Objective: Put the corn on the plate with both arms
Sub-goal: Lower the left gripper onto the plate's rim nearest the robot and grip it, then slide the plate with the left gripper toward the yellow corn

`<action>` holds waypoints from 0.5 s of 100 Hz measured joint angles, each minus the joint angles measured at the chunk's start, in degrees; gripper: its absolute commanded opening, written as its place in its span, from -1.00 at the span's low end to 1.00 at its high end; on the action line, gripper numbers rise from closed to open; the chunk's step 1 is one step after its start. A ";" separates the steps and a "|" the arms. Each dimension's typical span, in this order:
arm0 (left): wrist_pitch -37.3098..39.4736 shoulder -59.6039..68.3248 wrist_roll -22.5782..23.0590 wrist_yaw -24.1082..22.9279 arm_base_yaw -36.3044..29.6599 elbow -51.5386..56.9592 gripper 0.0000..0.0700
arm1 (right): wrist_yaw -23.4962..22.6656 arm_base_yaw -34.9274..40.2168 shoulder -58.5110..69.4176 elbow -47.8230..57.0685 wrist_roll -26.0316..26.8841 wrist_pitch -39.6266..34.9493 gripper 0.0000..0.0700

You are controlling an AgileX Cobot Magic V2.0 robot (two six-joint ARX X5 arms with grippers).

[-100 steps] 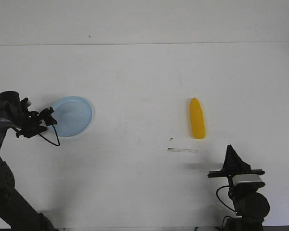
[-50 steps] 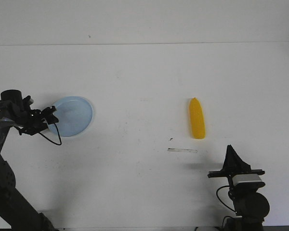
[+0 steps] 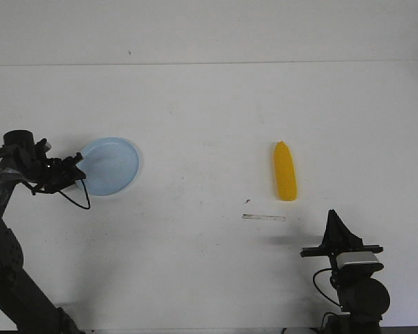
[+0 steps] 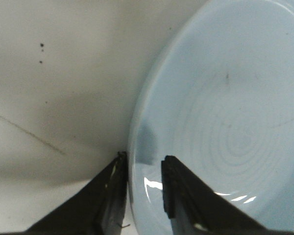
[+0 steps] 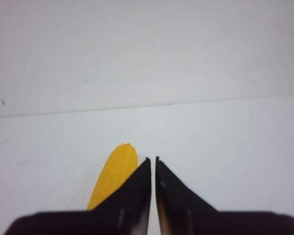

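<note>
On the left side of the white table [image 3: 209, 111], the plate [image 3: 111, 165] is being closed on at its near-left rim by the left gripper [image 4: 143, 188]; in the left wrist view one finger is seen outside the raised rim and the other inside it, set narrowly with the rim between them, but the plate is judged not to be held yet. Well apart from it, on the right half of the table, the corn [image 3: 285, 171] is seen lying flat and untouched, its tapered end pointing away from the robot. The right gripper [image 5: 153, 183] is parked near the robot's edge of the table, short of the corn and slightly to its right; its fingers are drawn almost together, with only a sliver of gap, and nothing is held between them. The step in hand is judged to be the handling of the plate by the left arm, probably so that it can be brought toward the middle of the table. For the next move, the plate would need to be gripped, kept level and slid or carried rightward without the thin rim slipping from the fingers, while the right gripper would have to be spread wide, advanced over the corn and closed across its narrow width
</note>
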 measured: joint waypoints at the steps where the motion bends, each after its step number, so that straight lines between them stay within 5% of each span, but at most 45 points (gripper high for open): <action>1: 0.00 0.02 0.00 -0.02 0.00 0.00 -0.86 | 0.00 0.00 0.00 0.00 -0.02 0.00 -0.96; 6: -0.04 0.13 0.00 -0.04 0.00 0.00 -1.00 | 0.00 0.00 0.00 0.00 -0.02 0.00 -0.96; 50: -0.33 0.42 -1.11 5.62 -0.61 0.00 -1.00 | 0.00 0.00 0.00 0.00 -0.02 0.00 -0.96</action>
